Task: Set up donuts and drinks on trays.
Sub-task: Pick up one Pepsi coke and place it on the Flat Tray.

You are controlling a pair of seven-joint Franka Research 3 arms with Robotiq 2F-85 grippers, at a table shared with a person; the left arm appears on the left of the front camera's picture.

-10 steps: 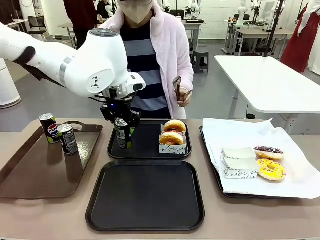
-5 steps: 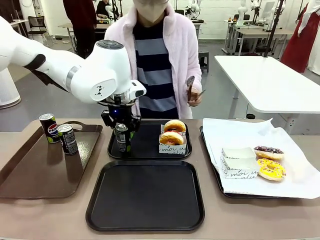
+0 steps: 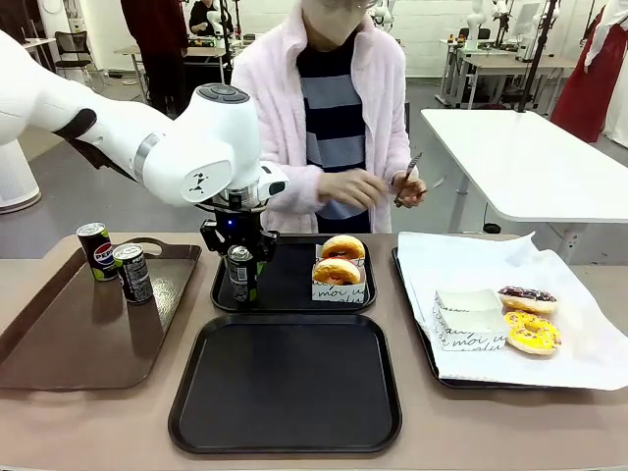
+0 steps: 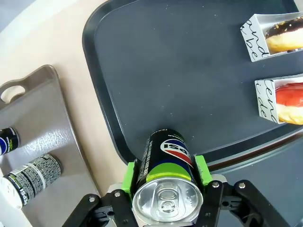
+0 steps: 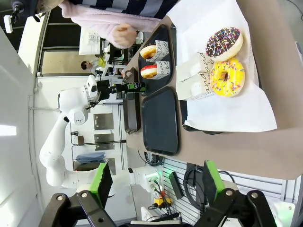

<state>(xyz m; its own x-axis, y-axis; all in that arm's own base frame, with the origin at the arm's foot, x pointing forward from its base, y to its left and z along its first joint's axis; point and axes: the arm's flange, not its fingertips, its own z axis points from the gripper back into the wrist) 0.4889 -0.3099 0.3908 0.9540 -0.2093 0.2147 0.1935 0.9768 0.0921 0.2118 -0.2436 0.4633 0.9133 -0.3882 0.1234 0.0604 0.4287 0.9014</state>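
The left gripper [image 3: 240,267] was clamped on a dark soda can [image 3: 240,273], its green pads pressing the can's two sides just under the silver top; in the left wrist view the left gripper [image 4: 164,172] had the can [image 4: 165,153] upright over the left part of the far black tray [image 3: 289,285], close to the rim; whether the base touched the tray could not be told. On the right part of that tray sat two boxed donuts [image 3: 339,269], one behind the other; the near black tray [image 3: 285,383] lay just in front of it. Two more cans [image 3: 131,272] stood upright on the brown tray [image 3: 78,339] at the left, near its far edge. On the paper-lined tray [image 3: 471,265] at the right lay a white box [image 3: 468,319], a chocolate sprinkled donut [image 3: 527,298] and a yellow donut [image 3: 533,337]. The person [image 3: 334,108] across the table held tongs [image 3: 410,175] in one hand. The right gripper [image 5: 156,182] had its jaws spread wide with nothing between them, high above the table.
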